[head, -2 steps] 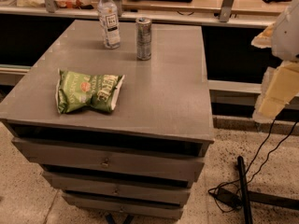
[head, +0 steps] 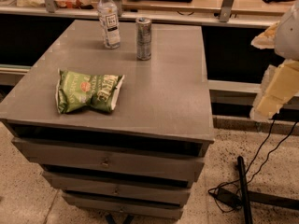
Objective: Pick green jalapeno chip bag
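The gripper (head: 273, 94) hangs off to the right, past the right edge of the cabinet (head: 168, 87) and over the floor. It is wide open. It carries nothing that I can see. Compared with a moment ago it has barely shifted, if at all.

The bag (head: 88, 91) has not moved either. It lies flat on the front left of the cabinet top, well apart from the gripper and touching nothing else. The bottle (head: 109, 20) and can (head: 143, 38) stand at the back, well clear of it.

So I'd say the pick has hardly begun. The reach across the top to the bag is yet to come, and the way looks unobstructed.
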Motion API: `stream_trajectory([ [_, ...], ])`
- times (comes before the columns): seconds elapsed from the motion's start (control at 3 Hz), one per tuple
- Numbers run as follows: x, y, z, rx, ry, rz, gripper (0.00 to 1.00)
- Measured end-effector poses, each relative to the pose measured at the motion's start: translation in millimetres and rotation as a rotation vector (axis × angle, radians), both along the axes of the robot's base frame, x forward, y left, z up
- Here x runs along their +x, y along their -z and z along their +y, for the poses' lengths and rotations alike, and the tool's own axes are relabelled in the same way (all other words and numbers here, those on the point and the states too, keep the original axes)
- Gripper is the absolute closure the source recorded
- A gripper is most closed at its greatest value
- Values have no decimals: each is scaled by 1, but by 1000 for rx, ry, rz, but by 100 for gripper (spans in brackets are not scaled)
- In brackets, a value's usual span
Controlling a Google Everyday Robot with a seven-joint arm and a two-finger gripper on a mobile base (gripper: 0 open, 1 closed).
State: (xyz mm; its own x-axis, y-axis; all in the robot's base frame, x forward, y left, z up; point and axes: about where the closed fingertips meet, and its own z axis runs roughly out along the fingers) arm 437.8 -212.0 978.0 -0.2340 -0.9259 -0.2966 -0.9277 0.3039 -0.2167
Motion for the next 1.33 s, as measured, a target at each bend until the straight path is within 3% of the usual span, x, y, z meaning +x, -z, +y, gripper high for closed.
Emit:
stream_trajectory([
  [0.33, -3, -2, 30, 229, 6, -10, 0],
  [0.67, -6, -9, 62, 409, 25, -27, 0],
  [1.0, -7, -21, 101, 497, 6, -107, 0],
  [1.33, -7, -22, 98, 485, 6, -103, 0],
])
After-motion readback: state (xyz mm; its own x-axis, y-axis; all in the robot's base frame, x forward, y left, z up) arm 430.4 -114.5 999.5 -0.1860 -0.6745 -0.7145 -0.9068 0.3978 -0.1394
